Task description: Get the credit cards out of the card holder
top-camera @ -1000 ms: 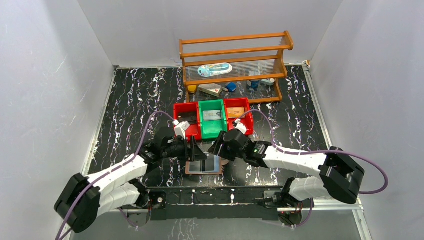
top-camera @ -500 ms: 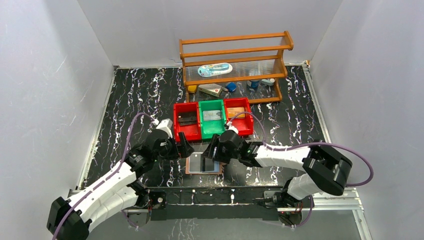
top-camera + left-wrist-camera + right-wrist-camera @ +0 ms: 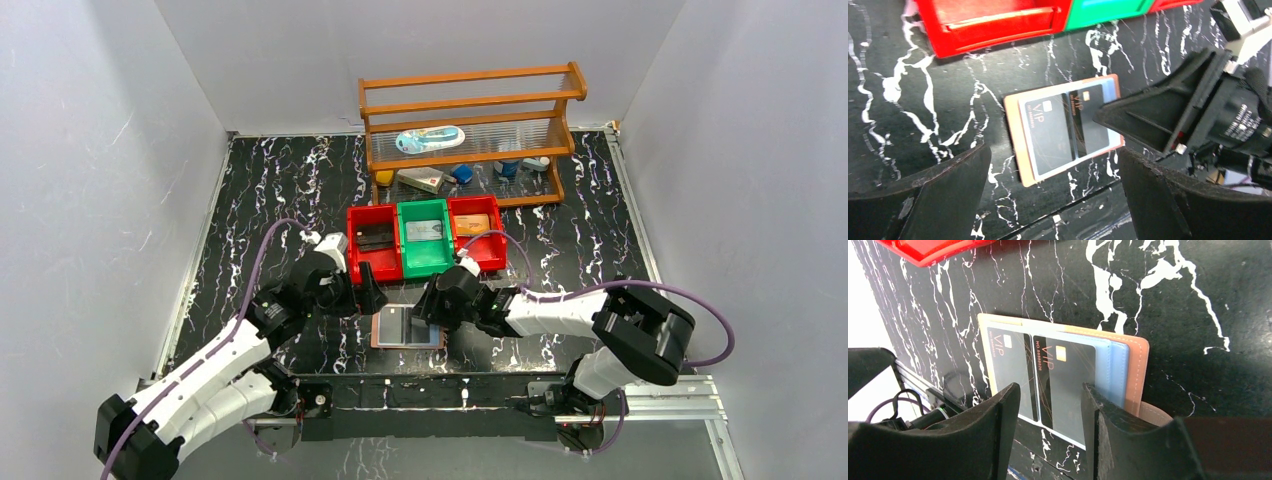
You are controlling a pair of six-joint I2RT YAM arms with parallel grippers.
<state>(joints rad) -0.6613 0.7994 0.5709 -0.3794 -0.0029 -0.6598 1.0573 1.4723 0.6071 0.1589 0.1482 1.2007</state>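
The card holder [image 3: 408, 327] lies open on the table [image 3: 250, 200] by its near edge, just near of the red and green bins [image 3: 425, 265]. Two black cards [image 3: 1063, 377] sit in its clear sleeves. The right hand [image 3: 1050, 395] hovers at the holder's right side, fingers apart, one on either side of a card. The left hand [image 3: 1053, 152], just left of the holder, is spread wide and holds nothing.

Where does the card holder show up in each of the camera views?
Top external: the card holder lies open, low and centre, just in front of the bins.
Left wrist: middle of the picture, tilted.
Right wrist: middle of the picture, upright.
Shared landmark: the red bin, beyond the holder in every view.
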